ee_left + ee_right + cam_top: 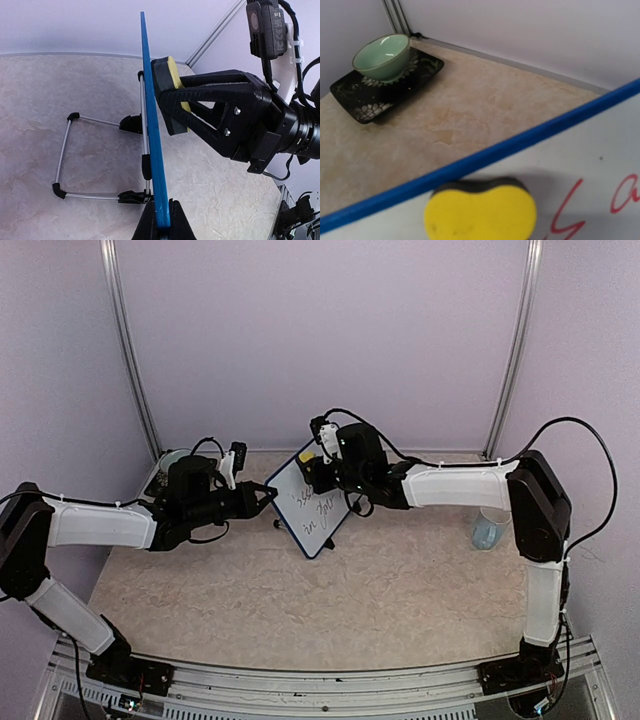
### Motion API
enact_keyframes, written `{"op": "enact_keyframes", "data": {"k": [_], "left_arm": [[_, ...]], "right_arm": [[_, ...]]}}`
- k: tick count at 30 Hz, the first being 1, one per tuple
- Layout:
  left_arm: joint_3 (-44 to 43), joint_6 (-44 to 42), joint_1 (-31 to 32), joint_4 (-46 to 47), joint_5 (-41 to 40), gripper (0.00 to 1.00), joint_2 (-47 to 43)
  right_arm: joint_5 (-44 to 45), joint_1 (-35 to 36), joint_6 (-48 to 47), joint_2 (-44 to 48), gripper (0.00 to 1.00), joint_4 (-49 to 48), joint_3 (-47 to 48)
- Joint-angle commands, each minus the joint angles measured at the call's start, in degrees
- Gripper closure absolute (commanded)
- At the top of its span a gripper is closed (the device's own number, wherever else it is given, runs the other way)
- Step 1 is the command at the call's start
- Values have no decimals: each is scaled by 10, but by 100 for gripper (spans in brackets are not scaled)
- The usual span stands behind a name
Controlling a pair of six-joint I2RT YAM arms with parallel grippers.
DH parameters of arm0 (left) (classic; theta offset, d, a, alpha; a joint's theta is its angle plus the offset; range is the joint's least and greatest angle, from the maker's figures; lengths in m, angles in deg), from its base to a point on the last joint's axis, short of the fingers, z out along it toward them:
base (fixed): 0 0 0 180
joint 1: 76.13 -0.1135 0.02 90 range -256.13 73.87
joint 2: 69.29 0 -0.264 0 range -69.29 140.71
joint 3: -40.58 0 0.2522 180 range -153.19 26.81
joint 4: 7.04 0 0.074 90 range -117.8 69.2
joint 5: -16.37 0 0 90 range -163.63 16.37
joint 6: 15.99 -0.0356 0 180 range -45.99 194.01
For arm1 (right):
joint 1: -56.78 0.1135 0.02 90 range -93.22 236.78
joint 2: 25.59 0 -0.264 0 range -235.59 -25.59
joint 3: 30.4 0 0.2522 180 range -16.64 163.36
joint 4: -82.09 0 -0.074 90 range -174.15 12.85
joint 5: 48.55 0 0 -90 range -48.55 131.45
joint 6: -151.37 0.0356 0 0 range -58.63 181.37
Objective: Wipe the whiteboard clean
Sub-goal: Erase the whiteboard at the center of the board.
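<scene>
Lilac walls, beige marbled tabletop (400, 580). One small blue-framed whiteboard (318, 515) with red scribbles stands on its wire easel mid-table. Both arms are on it: the left gripper (268, 494) is pinched tight on the board's left edge, and the right gripper (318, 468) is clamped on one yellow peanut-shaped sponge (480, 212), dark backing against the board's upper face. Also one pale green bowl (382, 56) on one black patterned tray (355, 100) in the far-left corner, and one clear cup (487, 530) on the right.

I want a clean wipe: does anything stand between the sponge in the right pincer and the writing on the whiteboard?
Nothing visible. The yellow sponge in the right pincer rests against the whiteboard face, the red writing beside it on bare board.
</scene>
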Motion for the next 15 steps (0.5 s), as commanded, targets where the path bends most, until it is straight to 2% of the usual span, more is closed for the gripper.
{"op": "enact_keyframes", "data": {"k": [1,10,15], "left_arm": [[3,3,12,5,46,100,-3],[3,4,11,7,48,100,-1],[3,6,11,9,51,100,2]], "right_arm": [[-7,-2,-5,-17,86,8,-3],[-7,-2,14,1,86,-18,-108],[-7,-2,16,6,86,-24,-118]]}}
